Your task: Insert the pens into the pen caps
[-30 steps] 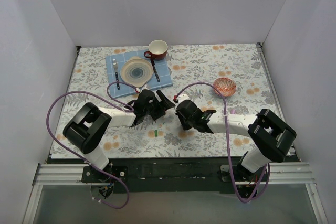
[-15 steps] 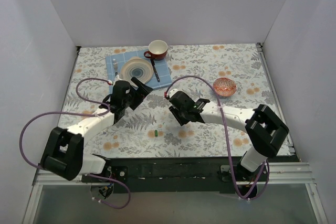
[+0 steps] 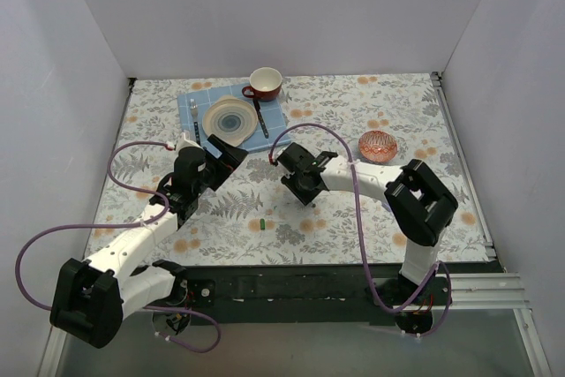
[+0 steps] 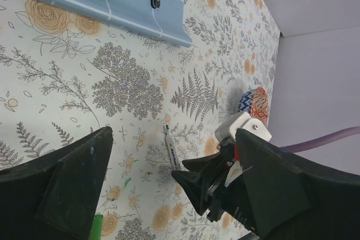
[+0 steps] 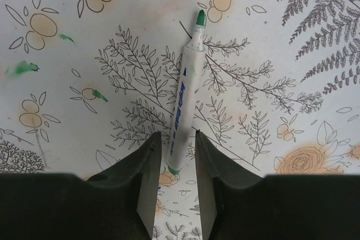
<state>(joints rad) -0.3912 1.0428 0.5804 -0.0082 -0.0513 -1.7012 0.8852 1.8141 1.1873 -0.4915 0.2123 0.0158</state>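
Note:
A slim white pen (image 5: 183, 91) with a green tip lies on the flowered cloth. My right gripper (image 5: 177, 135) is open and straddles its rear end, with a finger (image 5: 147, 164) close on each side and small gaps showing. The left wrist view shows the same pen (image 4: 170, 147) with the right gripper (image 4: 194, 181) at it. A dark green pen cap (image 3: 263, 223) lies on the cloth nearer the arm bases, and also shows in the left wrist view (image 4: 97, 226). My left gripper (image 3: 228, 158) is wide open and empty, above the cloth left of the pen.
A blue placemat (image 3: 275, 134) at the back holds a plate (image 3: 229, 118), a fork (image 3: 194, 121) and a knife (image 3: 261, 118). A red cup (image 3: 265, 83) stands on its back right corner. A patterned orange bowl (image 3: 378, 145) sits at the right. Green ink marks (image 5: 23, 68) dot the cloth.
My left arm has swung out to the left, its gripper drawing back from the centre. My right gripper has shifted only a little and is now around the pen's rear end.

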